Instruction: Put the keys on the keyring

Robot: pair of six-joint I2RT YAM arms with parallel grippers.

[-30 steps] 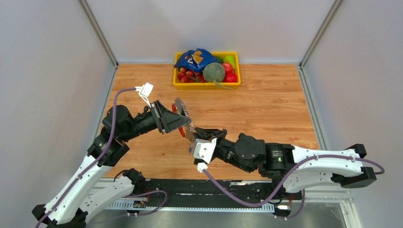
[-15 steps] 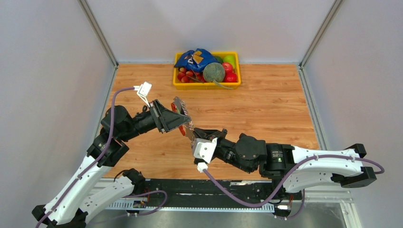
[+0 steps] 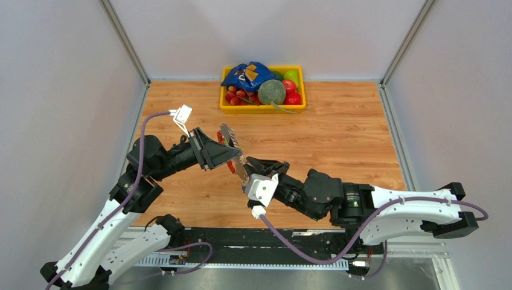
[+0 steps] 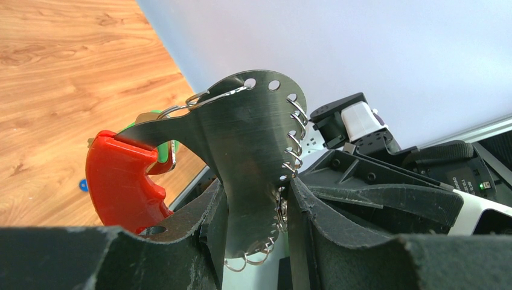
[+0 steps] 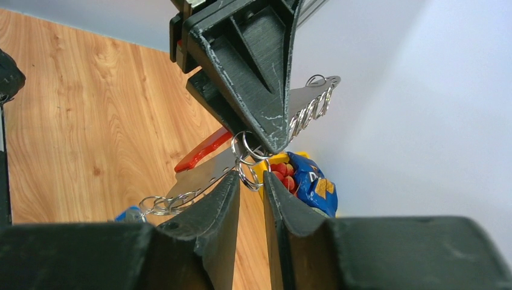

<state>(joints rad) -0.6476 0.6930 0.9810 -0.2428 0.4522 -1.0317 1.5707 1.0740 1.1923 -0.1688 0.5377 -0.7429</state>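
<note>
Two arms are shown meeting above the middle of the wooden table point(image 3: 338, 139), the left reaching rightward and the right reaching leftward, both raised off the surface. The keyring point(image 4: 241, 133), a silvery-grey flat metal plate edged with holes and fitted with a red curved plastic clip, is held upright in mid-air, clamped between the fingers of the left gripper point(image 4: 256, 199). Small wire rings point(image 5: 246, 158) are seen hanging at the plate's lower edge, and the tips of the right gripper point(image 5: 250, 181) are placed just against them. Only a narrow gap is left between these jaws, and it cannot be told whether a ring is pinched. A blue plastic piece point(image 5: 128, 213), taken to be the head of one of the keys, is glimpsed at the end of a run of linked rings point(image 5: 160, 204) below the plate; the second key is not made out. A small green tag point(image 4: 164, 151) is lodged beside the clip. The task is judged to be mid-way: the keyring is presented and the rings are approached, but no finished threading is shown
</note>
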